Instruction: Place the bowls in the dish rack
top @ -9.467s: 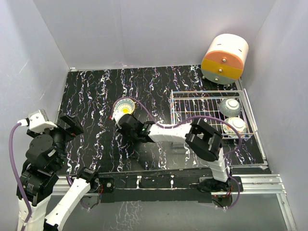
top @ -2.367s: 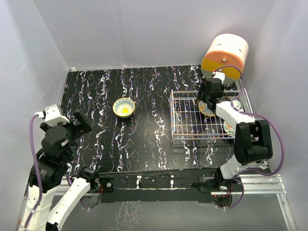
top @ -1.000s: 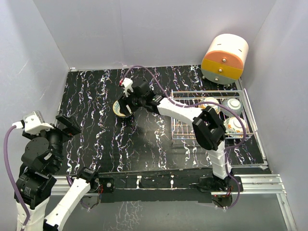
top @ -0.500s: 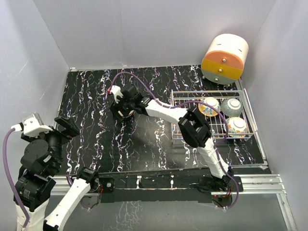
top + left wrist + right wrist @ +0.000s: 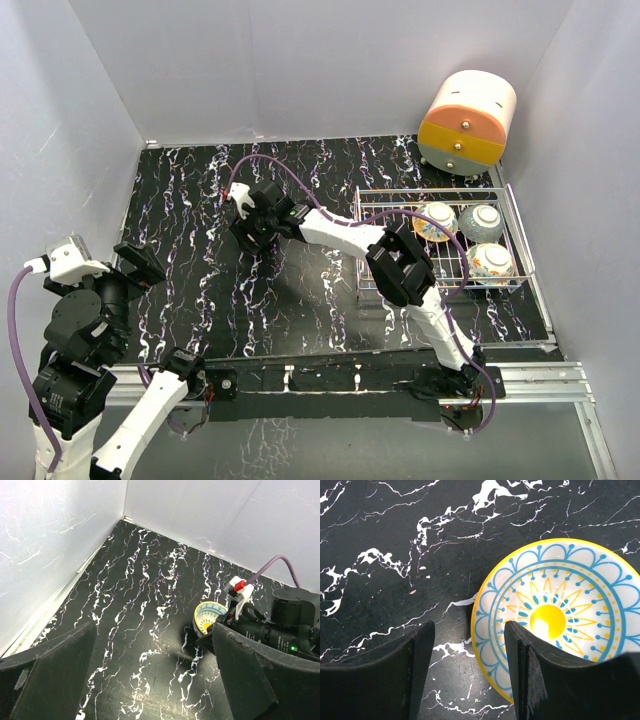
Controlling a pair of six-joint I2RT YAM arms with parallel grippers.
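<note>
The top view shows your right arm reaching from the lower right to just left of centre. There the right gripper (image 5: 256, 222) hides the last loose bowl.

In the right wrist view, that small round ceramic bowl with a yellow rim and a blue-and-yellow sunburst painted inside (image 5: 555, 620) sits upright. It rests on the black marble-patterned table with white veins (image 5: 380, 530) and fills the right half of the frame. The gripper is unclenched. One black finger (image 5: 417, 670) stands outside the bowl and the other is over its inside. The left rim lies in the gap, and neither pad visibly touches it.

The left gripper (image 5: 155, 630), at the lower left of the top view, is spread wide and holds nothing.

At the right of the top view, the low rectangular silver wire dish rack (image 5: 445, 268) already holds three small bowls (image 5: 480, 222) in its right-hand part. Its left part looks free.

What could go wrong from here:
- A pinch on one side of a thin glazed rim gives little hold, so the bowl may swing, tilt or slip out as you lift it.
- If one finger meets the rim first, the bowl may skid across the smooth table instead of being caught.
- On the way to the rack, the bowl could clip the wire edge or knock a seated bowl.
- The purple cable (image 5: 300, 190) looping off the wrist might drag across the rack.

You will find no brand, label or readable writing anywhere. The round cream, orange and yellow drawer unit (image 5: 467, 122) at the upper right is unmarked. The left wrist view shows only a small red tab on a white plug (image 5: 239, 586).
</note>
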